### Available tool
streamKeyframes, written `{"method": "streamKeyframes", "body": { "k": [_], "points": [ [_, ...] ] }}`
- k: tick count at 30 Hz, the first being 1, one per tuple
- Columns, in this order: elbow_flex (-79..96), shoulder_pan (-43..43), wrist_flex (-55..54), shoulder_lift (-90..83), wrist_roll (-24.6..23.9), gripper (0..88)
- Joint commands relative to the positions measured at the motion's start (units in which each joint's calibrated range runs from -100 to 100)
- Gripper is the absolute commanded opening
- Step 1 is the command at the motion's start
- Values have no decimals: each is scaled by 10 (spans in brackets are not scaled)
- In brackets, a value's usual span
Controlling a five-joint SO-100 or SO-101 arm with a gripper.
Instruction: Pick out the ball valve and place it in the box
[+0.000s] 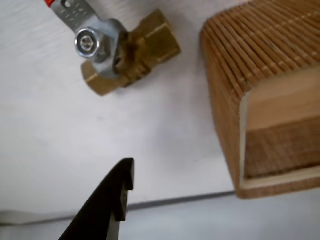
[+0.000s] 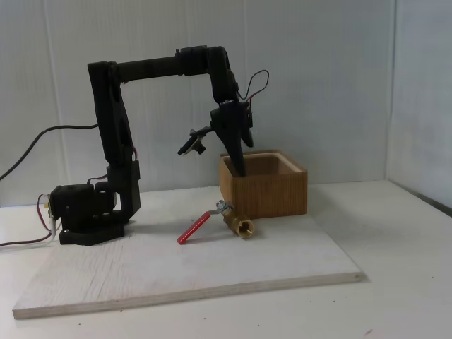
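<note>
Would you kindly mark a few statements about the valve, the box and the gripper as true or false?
1. The ball valve lies on the white board, outside the box. True.
2. The gripper is clamped on the valve. False: it hangs in the air above the valve and holds nothing.
3. In the fixed view the red lever handle points to the left, away from the box. True.
4. The valve is stood upright on one end. False: it lies on its side, with its silvery stem nut facing the wrist camera.
5. The box lies tipped over on its side. False: it stands upright with its opening on top.
</note>
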Motion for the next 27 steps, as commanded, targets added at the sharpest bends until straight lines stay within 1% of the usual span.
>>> {"method": "streamKeyframes", "body": {
  "k": [1, 3, 5, 11, 12, 14, 18, 20, 23, 27],
  "points": [
    [-23, 3, -5, -13, 57, 502],
    [-21, 1, -5, -12, 88, 502],
    [-23, -1, -5, -13, 105, 502],
    [-32, -18, -17, -35, 121, 502],
    [-29, -20, -17, -42, 135, 502],
    [-14, -21, -15, -52, 178, 502],
    [42, -15, -18, -80, 305, 502],
    [69, -8, -20, -100, 348, 502],
    [115, 6, -23, -133, 377, 502],
    [168, 27, -77, -178, 395, 502]
  ]
}}
